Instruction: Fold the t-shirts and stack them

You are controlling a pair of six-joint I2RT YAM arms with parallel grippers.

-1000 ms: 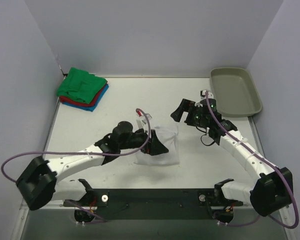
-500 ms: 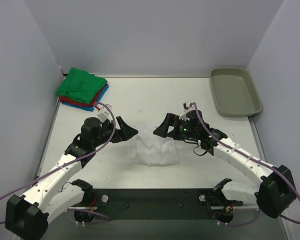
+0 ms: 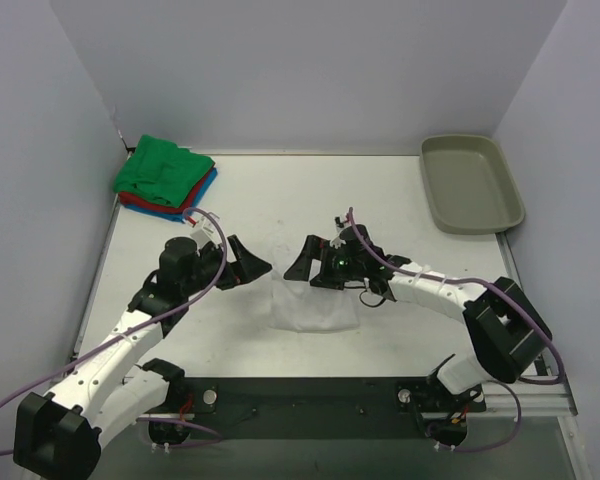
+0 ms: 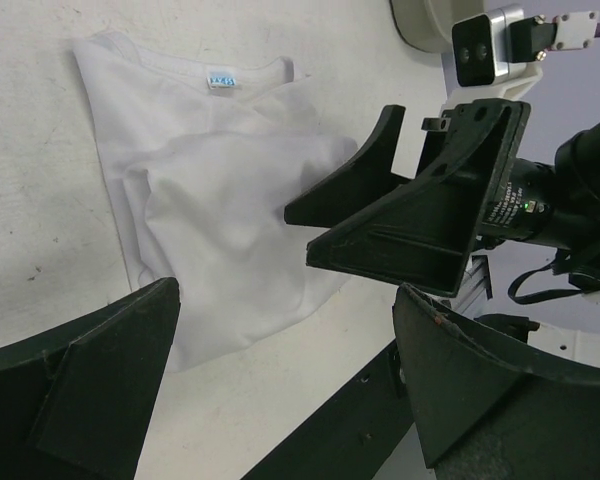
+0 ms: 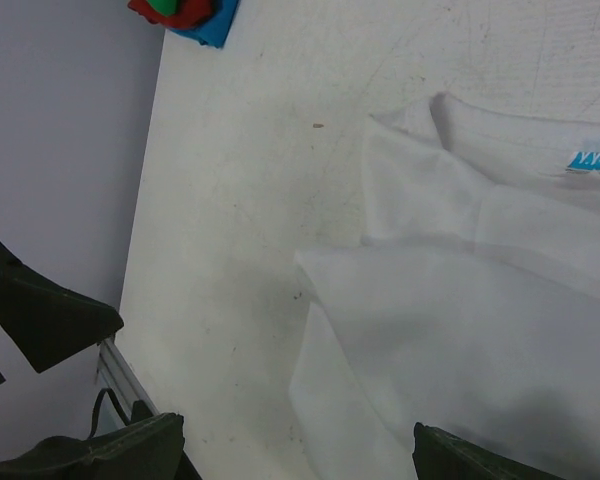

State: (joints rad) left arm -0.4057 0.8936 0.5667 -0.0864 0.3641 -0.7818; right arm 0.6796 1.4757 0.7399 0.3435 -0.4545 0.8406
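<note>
since a second ago the left arm has pulled off the cloth and back to the left, and the right arm has swung in from near the tray to the shirt's far edge.

the white t-shirt lies in the near middle of the bench, folded down to a small, rough rectangle. the left wrist view shows its collar label on top and a puffy, uneven upper layer. the stack of folded shirts, green over red over blue, sits in the far left corner.

the left fingers are spread wide and hold nothing, hovering just left of the shirt's far left corner. the right fingers are also spread and empty, above the shirt's far edge, pointing toward the left ones.

progress, as a judgement: three shirts look finished and stacked. the white one looks mostly folded but loose. it is not yet on the stack, so tidying and carrying it over remain.

room: the two sets of fingers face each other closely, with little space between. bare bench runs from the shirt to the stack. the stack sits close to the left wall. the shirt's near edge is close to the arms' dark mounting rail. the grey-beige tray sits well apart at far right.
</note>
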